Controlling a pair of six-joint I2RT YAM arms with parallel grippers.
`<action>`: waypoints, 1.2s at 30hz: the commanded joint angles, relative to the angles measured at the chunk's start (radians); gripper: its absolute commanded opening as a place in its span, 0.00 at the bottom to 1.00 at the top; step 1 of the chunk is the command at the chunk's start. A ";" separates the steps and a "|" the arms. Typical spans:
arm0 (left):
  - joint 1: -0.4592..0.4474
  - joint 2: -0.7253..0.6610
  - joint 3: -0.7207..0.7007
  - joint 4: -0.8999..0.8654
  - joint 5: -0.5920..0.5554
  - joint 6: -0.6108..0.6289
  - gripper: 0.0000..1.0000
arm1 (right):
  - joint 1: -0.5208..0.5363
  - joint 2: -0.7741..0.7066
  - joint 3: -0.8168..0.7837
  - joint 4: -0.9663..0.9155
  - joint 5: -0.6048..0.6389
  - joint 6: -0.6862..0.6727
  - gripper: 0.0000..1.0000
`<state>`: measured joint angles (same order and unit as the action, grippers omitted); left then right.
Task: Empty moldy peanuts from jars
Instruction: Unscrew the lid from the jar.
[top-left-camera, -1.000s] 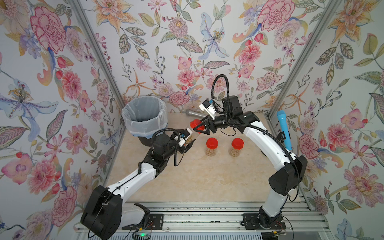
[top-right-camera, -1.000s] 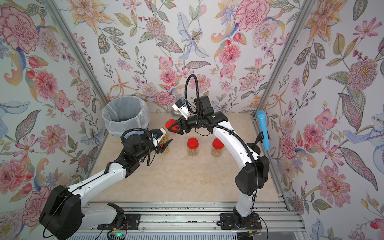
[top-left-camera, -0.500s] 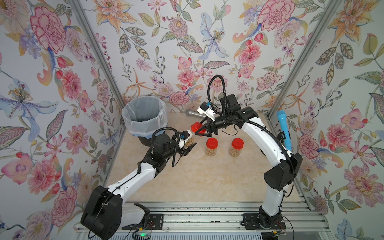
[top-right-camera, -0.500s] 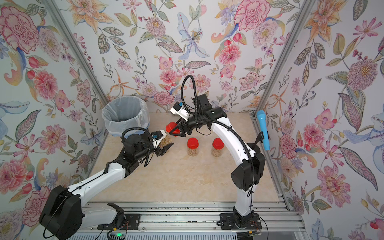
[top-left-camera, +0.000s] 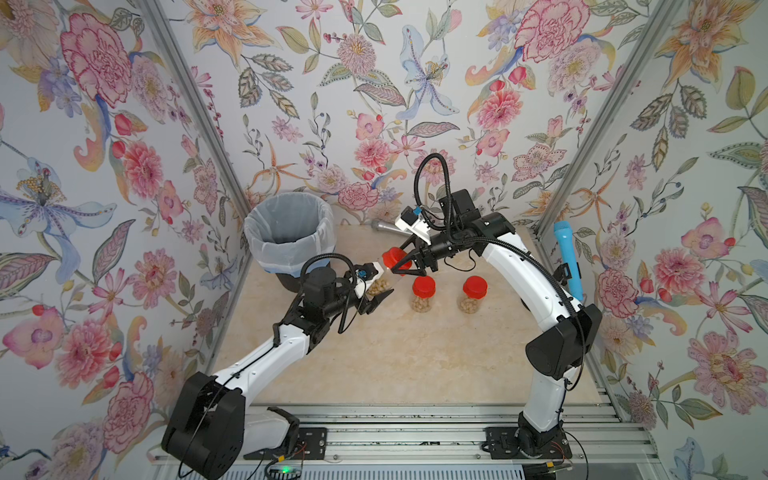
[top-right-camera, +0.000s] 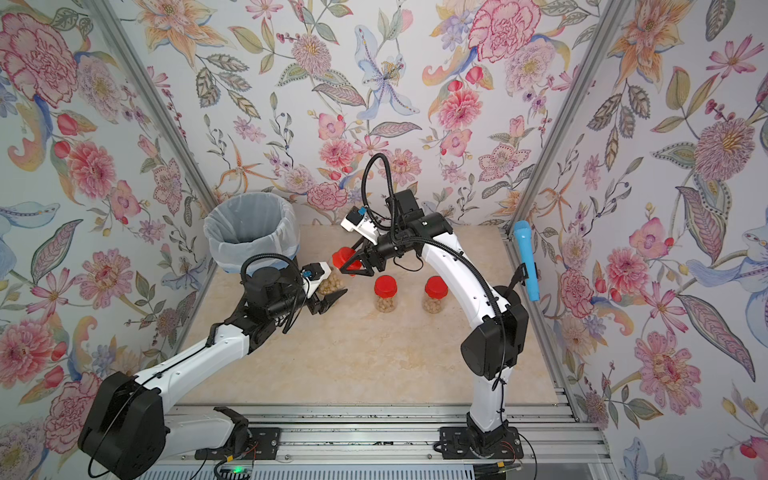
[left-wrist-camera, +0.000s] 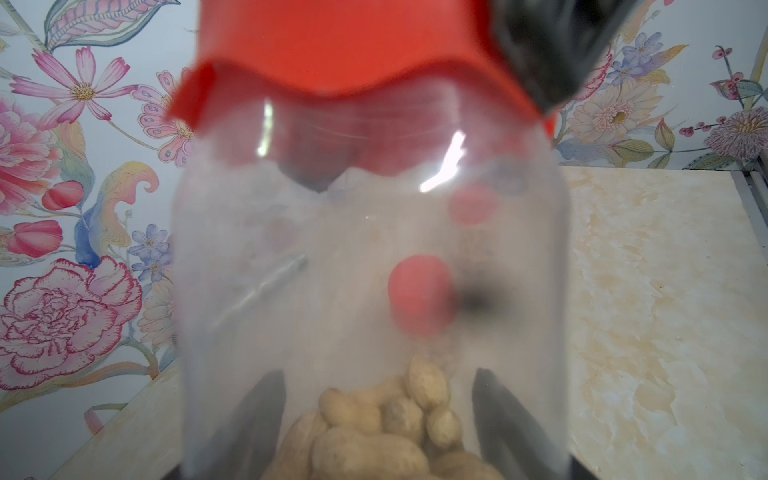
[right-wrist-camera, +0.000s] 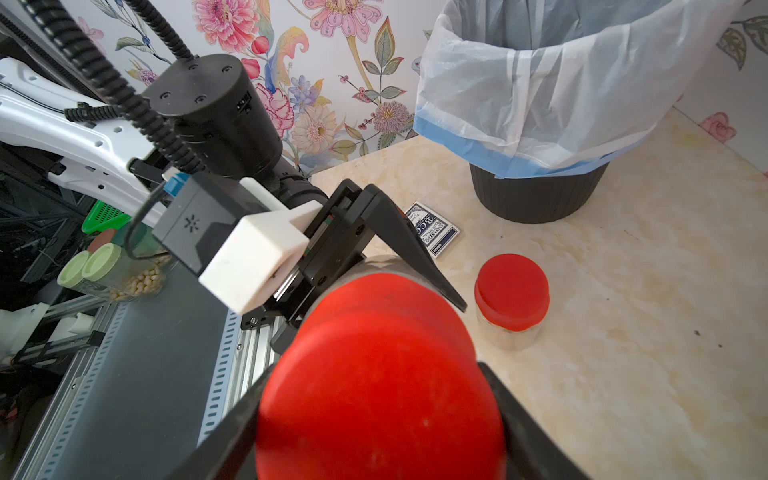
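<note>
My left gripper is shut on a clear jar that it holds tilted above the table beside the bin. Moldy peanuts lie heaped at the jar's low end. My right gripper is shut on this jar's red lid. Two more jars with red lids and peanuts stand upright on the table to the right. In the right wrist view another red-lidded jar stands near the bin.
A black bin lined with a white bag stands at the back left. A playing-card box lies under the left gripper. A blue stick leans at the right wall, and a grey cylinder lies at the back.
The right arm's elbow has swung to the left and its wrist has turned, still gripping the lid. The jar and the left gripper have barely moved.
</note>
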<state>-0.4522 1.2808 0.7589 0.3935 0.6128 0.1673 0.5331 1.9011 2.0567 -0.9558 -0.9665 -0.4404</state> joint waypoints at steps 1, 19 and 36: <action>-0.009 -0.009 0.023 0.025 0.120 0.024 0.31 | 0.051 0.018 0.021 -0.087 -0.203 -0.054 0.59; -0.002 0.005 0.058 -0.129 0.171 0.093 0.31 | 0.054 0.006 0.020 -0.133 -0.217 -0.112 0.64; -0.002 -0.003 0.056 -0.100 0.151 0.065 0.32 | 0.103 0.040 0.069 -0.130 -0.123 -0.049 0.78</action>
<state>-0.4454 1.2793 0.7849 0.2634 0.7635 0.2207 0.5900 1.9293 2.1056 -1.0523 -0.9688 -0.4934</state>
